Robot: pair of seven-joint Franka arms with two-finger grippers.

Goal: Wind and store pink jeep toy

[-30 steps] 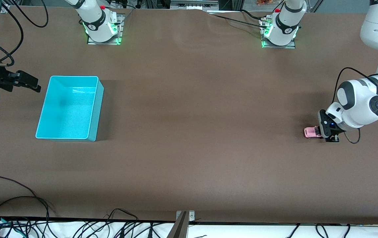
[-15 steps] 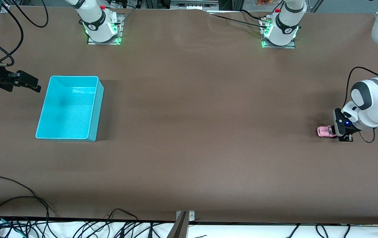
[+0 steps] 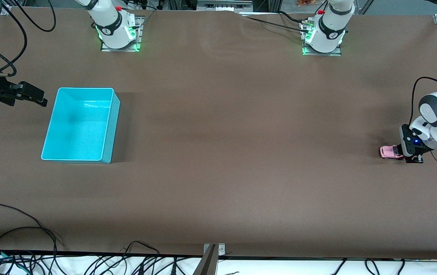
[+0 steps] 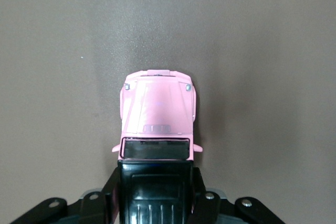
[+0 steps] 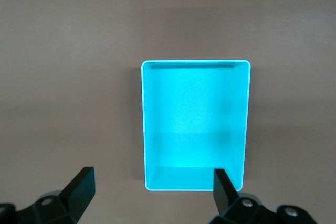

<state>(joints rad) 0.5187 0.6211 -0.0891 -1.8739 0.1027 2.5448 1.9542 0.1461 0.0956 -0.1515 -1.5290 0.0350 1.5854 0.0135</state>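
Jeep [image 3: 390, 152] first: the little pink toy sits with its wheels on the table at the left arm's end, hood pointing toward the middle of the table. My left gripper [image 3: 409, 156] is clamped on its black rear section. In the left wrist view I see the fingers [image 4: 107, 198] pressed against both sides of the dark roof, with the pink hood sticking out free in front. I judge that I hold it by the back and low on the surface so that the wheels stay pressed to the table; dragging it backward that way is what would wind a pull-back spring, and the grip on the narrow rear keeps it pointing straight.

The bin [image 3: 105, 126], turquoise and with nothing in it, stands well apart at the right arm's end. My right gripper [image 3: 31, 95] waits beside it with its jaws spread wide, looking down into the bin [image 5: 195, 124], I reckon ready to catch the jeep or drop it in once it rolls across.
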